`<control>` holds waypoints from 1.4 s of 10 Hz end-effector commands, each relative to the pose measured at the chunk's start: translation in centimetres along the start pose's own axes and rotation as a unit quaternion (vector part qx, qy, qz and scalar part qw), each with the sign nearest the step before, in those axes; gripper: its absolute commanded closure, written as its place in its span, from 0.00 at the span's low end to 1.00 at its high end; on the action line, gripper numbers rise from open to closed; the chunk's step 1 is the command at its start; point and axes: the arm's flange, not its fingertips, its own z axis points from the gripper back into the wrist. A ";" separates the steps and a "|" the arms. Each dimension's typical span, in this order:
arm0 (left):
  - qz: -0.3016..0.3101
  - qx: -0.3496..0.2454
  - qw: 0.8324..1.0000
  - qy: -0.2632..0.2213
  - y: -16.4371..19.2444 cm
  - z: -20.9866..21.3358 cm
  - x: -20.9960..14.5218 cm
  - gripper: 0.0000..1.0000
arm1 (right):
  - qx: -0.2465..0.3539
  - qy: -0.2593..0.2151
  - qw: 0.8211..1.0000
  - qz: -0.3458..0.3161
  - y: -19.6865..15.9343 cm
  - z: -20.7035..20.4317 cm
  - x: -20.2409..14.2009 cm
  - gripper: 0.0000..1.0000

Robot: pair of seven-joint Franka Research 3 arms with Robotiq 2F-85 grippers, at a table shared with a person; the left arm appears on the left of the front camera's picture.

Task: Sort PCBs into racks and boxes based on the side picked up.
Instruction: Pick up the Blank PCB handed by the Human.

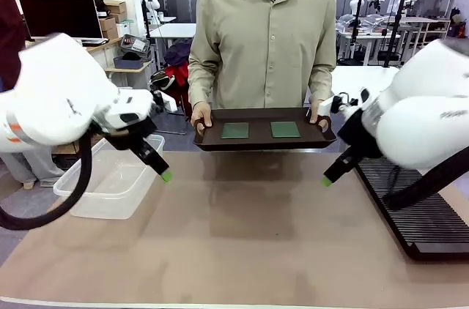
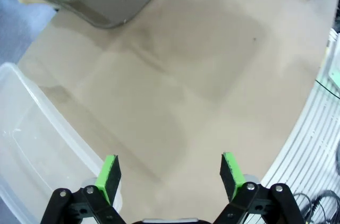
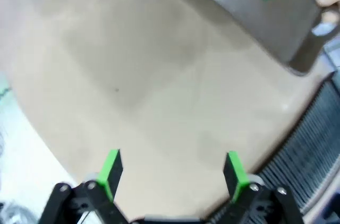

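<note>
Our left claw (image 2: 170, 173) hangs above the bare tabletop (image 1: 242, 236) with its green pads spread wide and nothing between them. It is just beside the clear tub (image 1: 110, 188), which sits at the tabletop's left edge. Our right claw (image 3: 172, 173) hangs on the other side, equally wide and empty, next to the long black rack (image 1: 421, 210) lying along the right edge. Across from us a person (image 1: 264, 31) holds a dark brown tray (image 1: 264, 145) at the far edge of the tabletop, a hand (image 1: 201, 116) gripping each end. The left PCB (image 1: 235, 130) and the right PCB (image 1: 285, 129) lie flat on the tray side by side, a gap between them, well apart from both claws
</note>
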 end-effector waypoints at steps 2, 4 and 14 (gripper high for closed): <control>-0.040 -0.017 0.998 -0.035 1.1 5.4 1.2 0.00 | 0.031 -0.024 0.999 0.013 -3.5 8.7 0.1 0.00; -0.044 -0.009 0.998 -0.051 2.7 8.4 1.5 0.00 | 0.043 -0.047 0.998 0.012 -5.3 12.9 -0.3 0.00; -0.045 0.028 0.997 -0.050 2.8 10.6 2.1 0.00 | 0.010 -0.065 0.998 -0.012 -6.2 16.7 -0.5 0.00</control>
